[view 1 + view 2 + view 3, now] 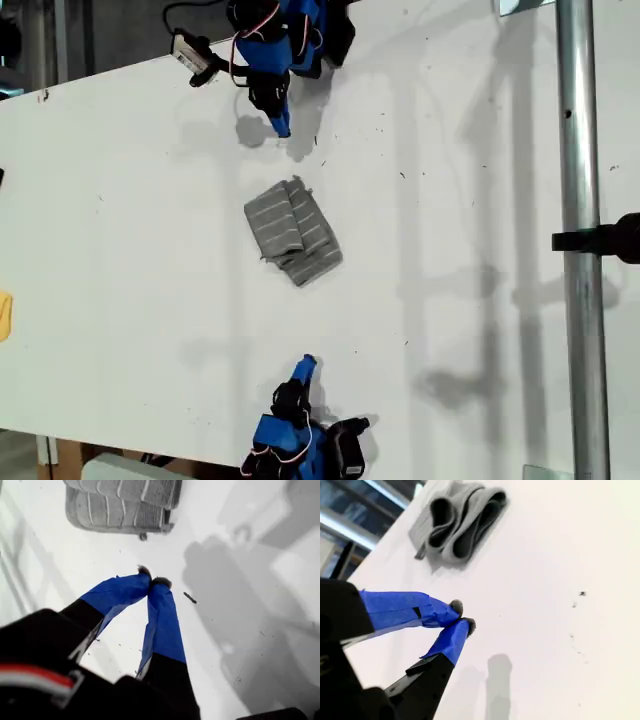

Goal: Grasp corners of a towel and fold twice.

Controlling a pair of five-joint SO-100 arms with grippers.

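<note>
White tabletop (480, 200) fills the exterior view, speckled with small dark crumbs. Dark grey soft towel with thin white stripes (293, 232) sits near the middle, already a compact layered bundle; looks like both folds are done, though that's a judgement from its shape.

My first gripper (152, 581): blue-taped jaws together, nothing between them, tips pointing at the towel (122, 505) but clear of it. My second gripper (462, 616): jaws also pressed together and empty, towel (457, 522) well apart from it, seen edge-on with loose looping layers. Both arms sit at opposite table edges in the exterior view; I can't say for sure which is which.

Risks:
- Layers aren't flat; loops may spring open on their own, since nothing pins them.
- Bundle is skewed, lower layer sticks out, so the fold edges don't line up.
- Corners are buried in the stack; re-gripping one could drag the whole bundle.

Around: metal pole (580, 200) with black clamp (605, 240) on the exterior view's right, yellow object (5, 315) at its left edge. Neither blocks the path to the towel.
</note>
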